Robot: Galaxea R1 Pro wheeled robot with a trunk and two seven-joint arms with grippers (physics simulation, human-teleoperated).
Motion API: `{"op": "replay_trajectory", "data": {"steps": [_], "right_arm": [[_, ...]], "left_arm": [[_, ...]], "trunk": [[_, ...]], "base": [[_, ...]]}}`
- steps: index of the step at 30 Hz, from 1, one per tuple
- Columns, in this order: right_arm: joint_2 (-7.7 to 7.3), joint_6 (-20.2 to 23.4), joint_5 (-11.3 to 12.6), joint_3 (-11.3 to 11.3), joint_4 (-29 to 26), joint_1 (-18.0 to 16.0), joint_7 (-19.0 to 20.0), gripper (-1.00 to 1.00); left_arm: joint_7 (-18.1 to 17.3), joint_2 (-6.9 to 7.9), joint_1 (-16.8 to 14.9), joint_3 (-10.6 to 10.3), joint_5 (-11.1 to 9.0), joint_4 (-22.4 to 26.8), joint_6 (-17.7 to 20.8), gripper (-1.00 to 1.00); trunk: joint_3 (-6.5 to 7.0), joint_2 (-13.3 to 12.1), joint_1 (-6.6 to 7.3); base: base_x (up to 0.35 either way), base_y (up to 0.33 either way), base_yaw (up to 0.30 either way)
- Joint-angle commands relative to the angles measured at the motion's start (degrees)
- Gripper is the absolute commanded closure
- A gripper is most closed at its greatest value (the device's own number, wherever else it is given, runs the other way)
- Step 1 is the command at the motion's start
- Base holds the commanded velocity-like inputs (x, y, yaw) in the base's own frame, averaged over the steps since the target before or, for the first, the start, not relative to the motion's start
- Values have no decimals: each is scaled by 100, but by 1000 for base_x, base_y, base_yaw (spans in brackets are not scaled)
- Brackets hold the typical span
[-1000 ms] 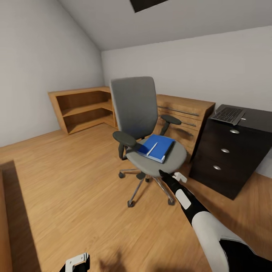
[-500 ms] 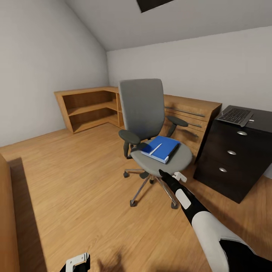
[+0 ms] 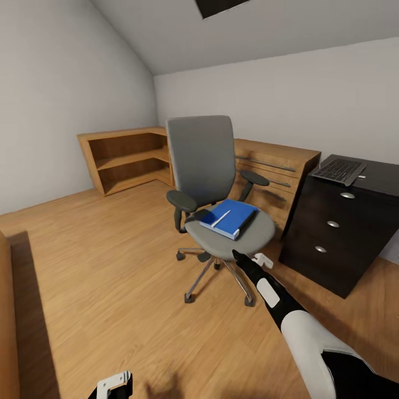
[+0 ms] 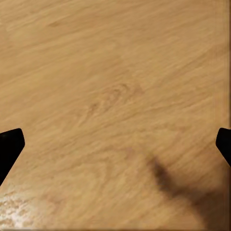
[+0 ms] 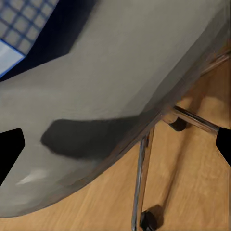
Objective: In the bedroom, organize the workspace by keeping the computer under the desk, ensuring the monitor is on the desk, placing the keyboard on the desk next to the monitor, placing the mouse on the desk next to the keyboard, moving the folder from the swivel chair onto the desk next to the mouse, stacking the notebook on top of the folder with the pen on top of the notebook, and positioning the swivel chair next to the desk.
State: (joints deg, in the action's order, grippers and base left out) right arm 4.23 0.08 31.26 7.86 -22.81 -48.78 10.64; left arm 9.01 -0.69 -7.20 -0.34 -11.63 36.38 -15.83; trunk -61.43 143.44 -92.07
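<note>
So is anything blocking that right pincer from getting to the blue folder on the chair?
Nothing visible. The right pincer sits at the front edge of the swivel chair seat, open; the blue folder lies just beyond on bare grey cushion, with a pen on top.

Desk (image 3: pixel 354 221) cut off right; left gripper (image 3: pixel 113 383) cut off below.

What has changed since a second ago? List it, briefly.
Mostly the camera: the whole view swung one way, then partly back, so the room's shift is not the things moving. The right gripper keeps reaching toward the swivel chair. The folder and pen stay on its seat, untouched.
</note>
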Motion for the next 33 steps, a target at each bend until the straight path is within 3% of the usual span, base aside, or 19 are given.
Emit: {"op": "replay_trajectory", "data": {"steps": [1, 18, 33], "right_arm": [[-1, 0, 30, 48, 181, 0, 9, -100], [7, -94, 29, 37, 226, 0, 9, -100], [17, -131, 21, -12, 357, 0, 9, -100]], "left_arm": [[14, -1, -1, -5, -23, 1, -17, -100], [14, -1, -1, -1, -25, 1, -17, -100], [14, -1, -1, -7, -29, 1, -17, -100]], "trunk": [[-6, 1, 0], [-6, 1, 0], [-6, 1, 0]], "base": [[0, -60, 0], [-65, -9, 0], [89, 29, 0]]}}
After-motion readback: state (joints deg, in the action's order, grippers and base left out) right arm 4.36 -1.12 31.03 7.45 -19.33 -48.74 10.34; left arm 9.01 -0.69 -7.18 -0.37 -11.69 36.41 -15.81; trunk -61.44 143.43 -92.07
